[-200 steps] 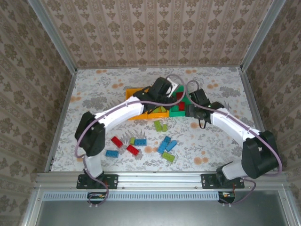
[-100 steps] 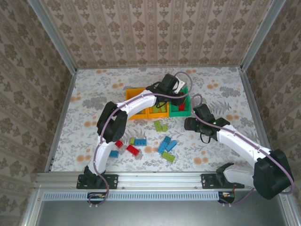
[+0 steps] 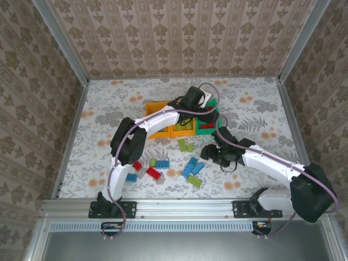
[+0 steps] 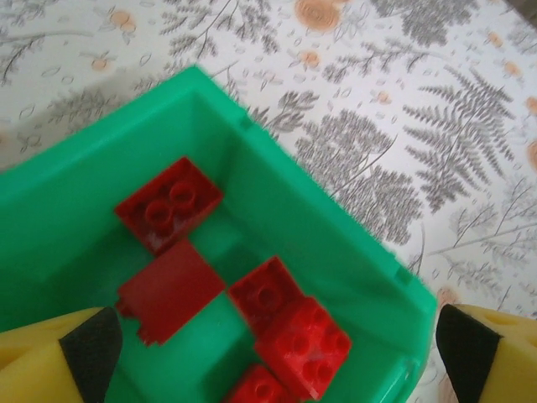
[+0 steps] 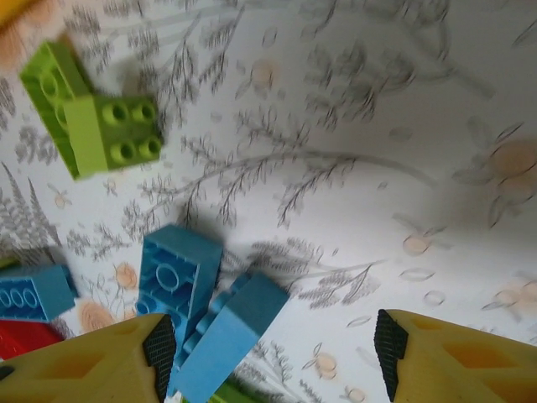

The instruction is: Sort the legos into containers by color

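Reading sort state off the feeds. Several red studded plastic bricks (image 4: 168,201) lie in the green open rectangular plastic bin (image 4: 336,252), most hollow side up, one showing a plain face. I see that bin at the right end of a row with two orange-yellow plastic bins (image 3: 184,129), all side by side at mid-table.

On the near side of the row, a scatter sits unbinned on the floral-patterned tabletop (image 3: 109,109):
- a pair of lime green bricks (image 5: 88,122), touching each other
- two blue bricks (image 5: 178,277), touching one another
- more blue and lime pieces, plus loose red bricks (image 3: 153,173), further left

Left gripper (image 4: 277,353) hovers over the green bin, jaws spread wide, nothing between them. Right gripper (image 5: 274,348) hangs low to the right of the two blue bricks, jaws apart and empty. One blue brick lies just beside one of its fingertips (image 5: 159,344); I cannot tell if they touch.
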